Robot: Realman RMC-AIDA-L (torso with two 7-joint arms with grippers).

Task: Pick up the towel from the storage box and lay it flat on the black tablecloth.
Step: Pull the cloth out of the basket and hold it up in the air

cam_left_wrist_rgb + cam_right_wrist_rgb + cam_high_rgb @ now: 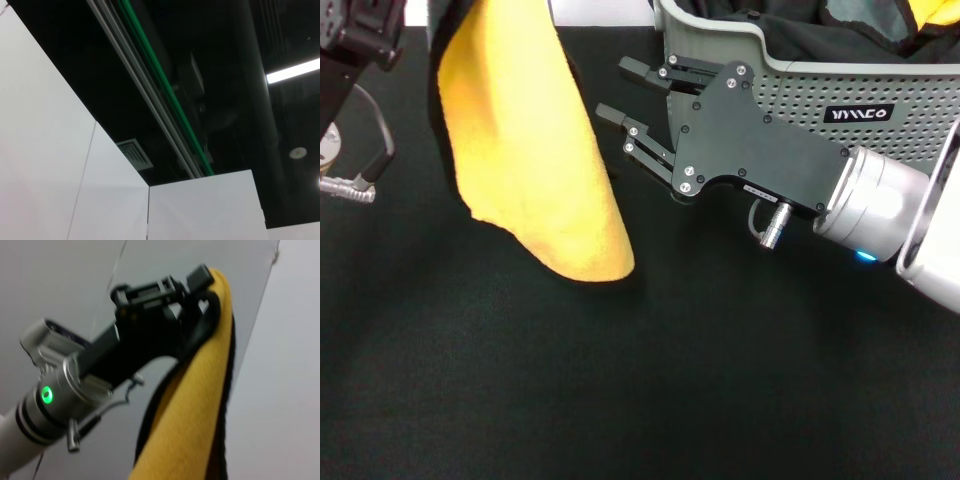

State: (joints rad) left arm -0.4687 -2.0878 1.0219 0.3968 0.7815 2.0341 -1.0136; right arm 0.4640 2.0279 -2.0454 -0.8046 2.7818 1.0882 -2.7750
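My left claw [202, 287] holds the towel [535, 150] aloft; in the head view the towel occupies the upper left of the frame, with its top running out of the upper edge. In the right wrist view the left claw sits in the upper centre of the frame, its fingers clamped shut on the top edge of the towel, and the cloth drapes downward from that pinch toward the lower centre of the frame. The long axis of the towel is therefore near vertical, and its lowest fold hangs just above or lightly on the black tablecloth [650, 390]; contact cannot be confirmed. My right claw [620, 102] is in the upper centre of the head view, just right of the hanging towel, with its fingers spread apart and gripping nothing. The right arm extends from the right edge of the frame toward the upper left, so the fingertips aim at the near edge of the towel. The storage box [790, 90] stands in the upper right, behind the right claw, and dark fabric with a patch of yellow shows inside it. Judgement: the towel is out of the storage box but not yet flat. The right claw is the nearer free claw, and the coming move turns on its reaching left to take a second edge so both claws can spread the cloth.
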